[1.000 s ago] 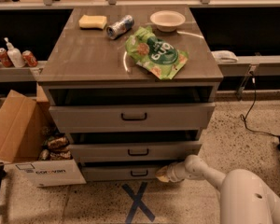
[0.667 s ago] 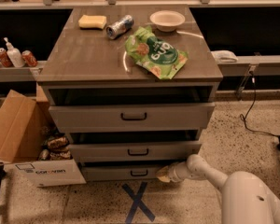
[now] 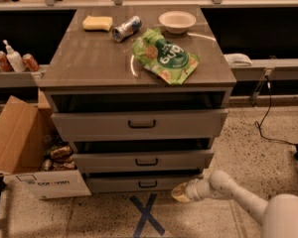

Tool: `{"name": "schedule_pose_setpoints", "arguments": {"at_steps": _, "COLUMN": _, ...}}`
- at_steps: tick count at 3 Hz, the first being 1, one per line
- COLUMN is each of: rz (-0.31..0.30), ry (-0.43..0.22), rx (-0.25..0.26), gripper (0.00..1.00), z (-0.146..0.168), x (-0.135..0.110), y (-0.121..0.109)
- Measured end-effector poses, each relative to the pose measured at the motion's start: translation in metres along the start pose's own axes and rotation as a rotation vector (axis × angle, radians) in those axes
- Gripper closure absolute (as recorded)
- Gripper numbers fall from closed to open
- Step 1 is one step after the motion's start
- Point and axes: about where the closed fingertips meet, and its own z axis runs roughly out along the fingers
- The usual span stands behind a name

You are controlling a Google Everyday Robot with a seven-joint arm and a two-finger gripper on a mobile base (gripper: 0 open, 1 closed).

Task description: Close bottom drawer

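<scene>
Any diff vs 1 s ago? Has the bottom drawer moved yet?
The gripper has shifted slightly; the bottom drawer has not moved. The gripper is low on the floor side, at the right end of the bottom drawer, which is still slightly open. The middle drawer, top drawer and green bag are as before.

Scene is lit warm and dim from above. Glare is thrown on the cabinet top (image 3: 89, 58); drawer recesses are shadowed. The gripper (image 3: 181, 193), just beside the bottom drawer (image 3: 120, 184) right end, is lit yellowish.

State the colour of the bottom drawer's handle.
Dark, almost black handle on the grey bottom drawer; camera view. The gripper is by its right end.
</scene>
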Motion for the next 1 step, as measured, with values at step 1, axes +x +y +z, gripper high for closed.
{"name": "schedule_pose_setpoints", "arguments": {"at_steps": 1, "rz": -0.046, "ry": -0.038, "rx": 0.007, "gripper": 1.0, "z": -0.0301, "x": -0.0025, "y": 0.0284}}
